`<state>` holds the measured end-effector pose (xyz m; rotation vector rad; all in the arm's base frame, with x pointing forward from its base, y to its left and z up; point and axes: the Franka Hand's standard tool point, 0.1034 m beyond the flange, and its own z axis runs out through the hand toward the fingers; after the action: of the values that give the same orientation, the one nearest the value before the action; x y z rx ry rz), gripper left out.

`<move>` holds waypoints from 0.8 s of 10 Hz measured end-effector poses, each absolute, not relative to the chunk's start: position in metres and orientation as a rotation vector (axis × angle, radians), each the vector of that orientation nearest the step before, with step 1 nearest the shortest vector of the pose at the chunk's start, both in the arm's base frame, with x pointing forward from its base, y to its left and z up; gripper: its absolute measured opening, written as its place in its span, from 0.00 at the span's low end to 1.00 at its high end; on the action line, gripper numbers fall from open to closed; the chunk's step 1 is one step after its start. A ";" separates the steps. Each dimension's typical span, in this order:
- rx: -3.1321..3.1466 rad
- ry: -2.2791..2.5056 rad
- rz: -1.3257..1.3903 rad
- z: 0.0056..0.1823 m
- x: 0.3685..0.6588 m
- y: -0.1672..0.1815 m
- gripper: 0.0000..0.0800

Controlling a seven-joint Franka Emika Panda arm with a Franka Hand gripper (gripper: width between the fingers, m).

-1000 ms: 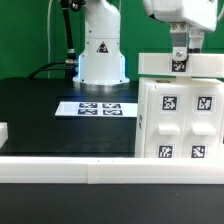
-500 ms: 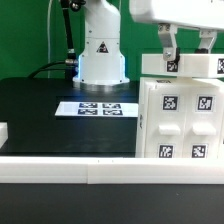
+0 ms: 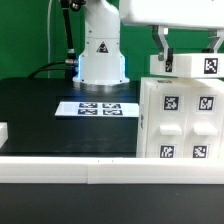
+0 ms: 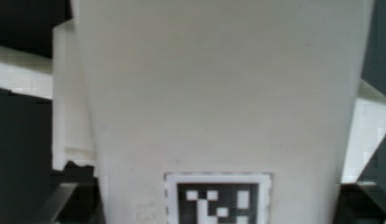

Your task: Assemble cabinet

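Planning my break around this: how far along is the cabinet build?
Looks done: the cabinet stands upright with small tagged panels fitted on its face. In hand: the gripper clasps a white top panel at the cabinet's upper edge; whether it is seated, I cannot tell. Left, probably: seating that panel and letting go.

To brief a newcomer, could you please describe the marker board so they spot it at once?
Find the white robot base with the triangle sticker on the black table. Just in front of it lies the marker board, a thin white strip printed with tags. Unlike the tagged cabinet at the exterior view's right, it lies flat, not a box.
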<state>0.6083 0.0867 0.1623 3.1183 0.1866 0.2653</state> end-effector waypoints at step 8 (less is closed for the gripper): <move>3.133 -0.534 0.249 0.163 0.609 0.088 0.69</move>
<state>0.6086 0.0878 0.1630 3.1328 -0.5342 0.2486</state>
